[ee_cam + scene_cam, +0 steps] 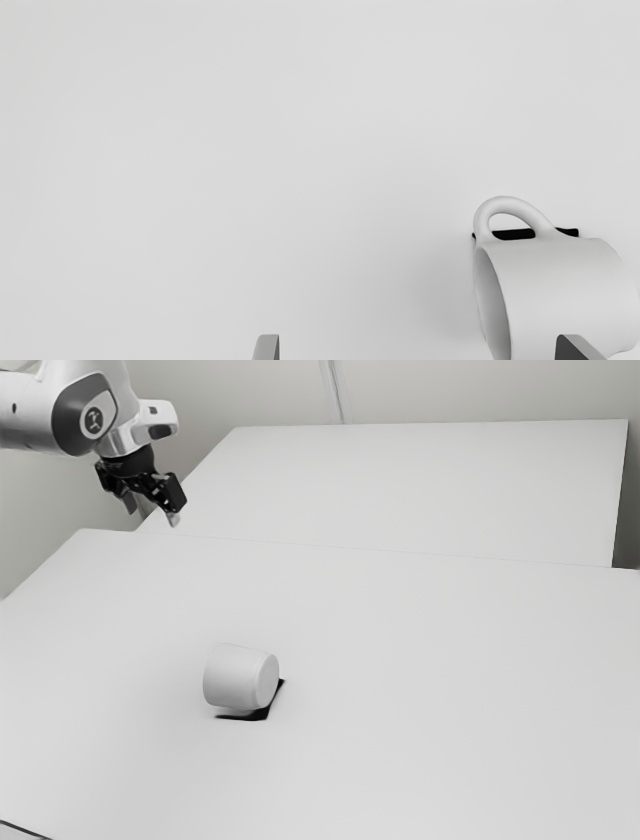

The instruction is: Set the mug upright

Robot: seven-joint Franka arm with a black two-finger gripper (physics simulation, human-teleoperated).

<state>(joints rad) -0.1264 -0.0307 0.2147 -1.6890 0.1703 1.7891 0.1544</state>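
Currently | mug [240, 678], white: on its side on desk [430, 740], below raised jaws, toward exterior view's right | mouth-to-base axis roughly along their closing line; grip across the body would likely want a turn | jaws: parted, empty

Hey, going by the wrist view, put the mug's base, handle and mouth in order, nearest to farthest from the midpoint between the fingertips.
Across the wrist view, from the gripper:
1. Mouth, at the mug's end toward the space between the fingers.
2. Handle, on the mug's side.
3. Base, opposite the mouth.
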